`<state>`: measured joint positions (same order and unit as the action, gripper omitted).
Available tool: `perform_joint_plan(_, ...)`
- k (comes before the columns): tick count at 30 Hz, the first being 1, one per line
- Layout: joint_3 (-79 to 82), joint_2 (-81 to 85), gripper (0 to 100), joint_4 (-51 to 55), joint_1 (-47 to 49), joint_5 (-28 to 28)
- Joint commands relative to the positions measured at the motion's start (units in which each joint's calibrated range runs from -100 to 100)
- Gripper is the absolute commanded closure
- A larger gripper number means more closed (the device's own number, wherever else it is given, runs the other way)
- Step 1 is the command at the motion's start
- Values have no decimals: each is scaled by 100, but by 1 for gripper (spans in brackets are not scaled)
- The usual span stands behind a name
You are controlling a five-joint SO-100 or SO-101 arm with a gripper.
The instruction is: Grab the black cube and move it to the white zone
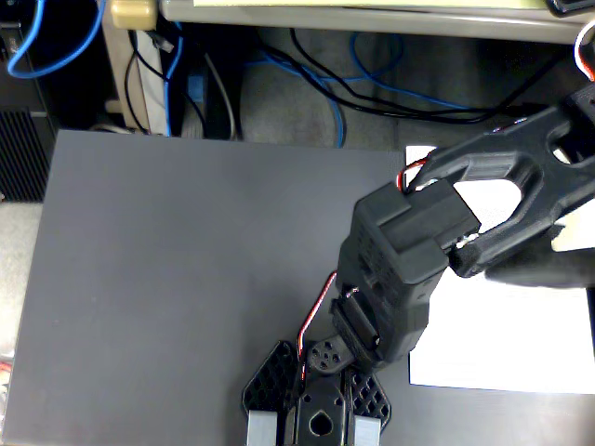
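The white zone [493, 344] is a flat white sheet at the right of the dark grey mat [186, 279]. The black arm [418, 251] rises from its base [316, 409] at the bottom middle and reaches right over the sheet, leaving the fixed view at the right edge. No gripper fingers show in this view. A dark, blurred shape [544, 271] lies over the sheet under the arm, and I cannot tell whether it is the black cube, part of the arm, or a shadow. No black cube shows clearly anywhere on the mat.
Blue and black cables [316, 84] trail on the floor behind the mat's far edge. A table leg [139, 74] stands at the upper left. A red and white wire [316, 311] runs along the arm.
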<state>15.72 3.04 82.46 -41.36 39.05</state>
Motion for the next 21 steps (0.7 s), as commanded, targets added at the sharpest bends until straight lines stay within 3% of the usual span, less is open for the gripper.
perform_joint_plan(1,-76,339,66,65,-22,45)
perform_joint_plan(5,-76,339,66,73,30,45)
perform_joint_plan(11,-1191,440,66,1051,413,-34)
perform_joint_plan(21,-3576,448,66,1428,1428,-1218)
